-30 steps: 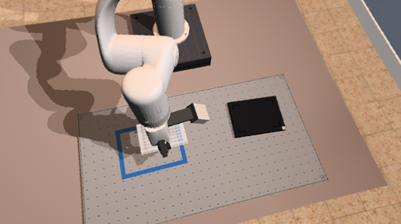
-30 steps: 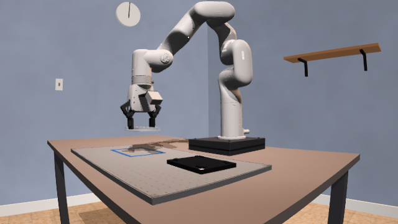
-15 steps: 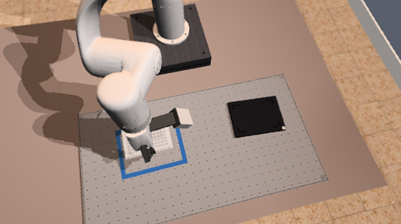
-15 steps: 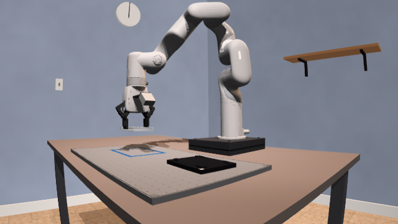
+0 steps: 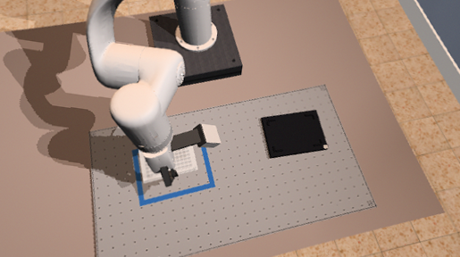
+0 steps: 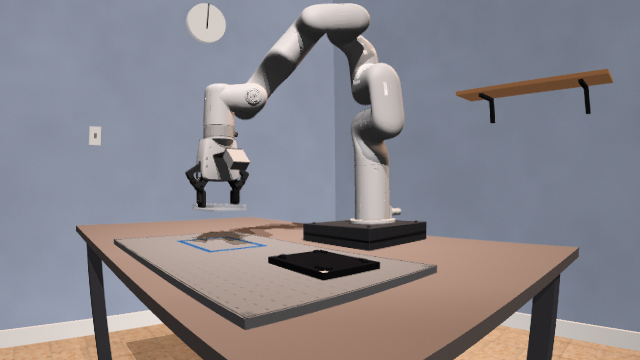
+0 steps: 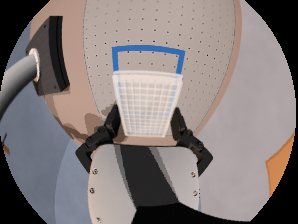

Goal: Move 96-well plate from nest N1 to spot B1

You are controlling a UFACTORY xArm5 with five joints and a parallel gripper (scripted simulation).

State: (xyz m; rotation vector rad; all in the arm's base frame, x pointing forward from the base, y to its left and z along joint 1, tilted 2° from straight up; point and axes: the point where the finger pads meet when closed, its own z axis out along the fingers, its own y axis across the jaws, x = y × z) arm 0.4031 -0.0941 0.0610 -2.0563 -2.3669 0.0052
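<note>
96-well plate [image 7: 147,103] (half hidden under the arm from above) hangs clamped between wide-spread jaws.

Translucent plastic plate [image 7: 147,103], matt perforated deck [image 5: 274,198]

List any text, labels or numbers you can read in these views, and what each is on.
None can be read.
96-well plate held in the claw: no markings visible.
Plate nest: plain black, no label.
Blue taped outline: no lettering.
Wall clock: no numerals, one hand only.
</note>
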